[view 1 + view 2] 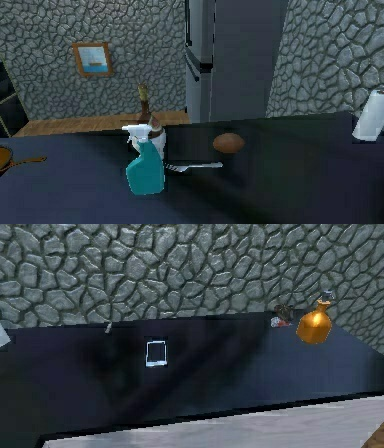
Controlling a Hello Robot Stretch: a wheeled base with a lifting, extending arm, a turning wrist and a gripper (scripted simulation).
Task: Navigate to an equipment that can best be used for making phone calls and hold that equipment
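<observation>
Forward view: looks over a dark countertop (300, 180). Near centre, a teal spray bottle (143, 168) standing upright, contents hidden by its coloured wall. At its three o'clock, a fork-like utensil (192, 166); at its two o'clock, a brown oval lump (229, 143). At the three o'clock edge, a white roll (370, 115). Beyond, at twelve o'clock, a grey fridge (215, 60).

Arm side view: lying flat in mid-countertop, the phone (156, 354), well apart from a round orange flask (314, 325) at its two o'clock. Cannot tell the pincer's state.
</observation>
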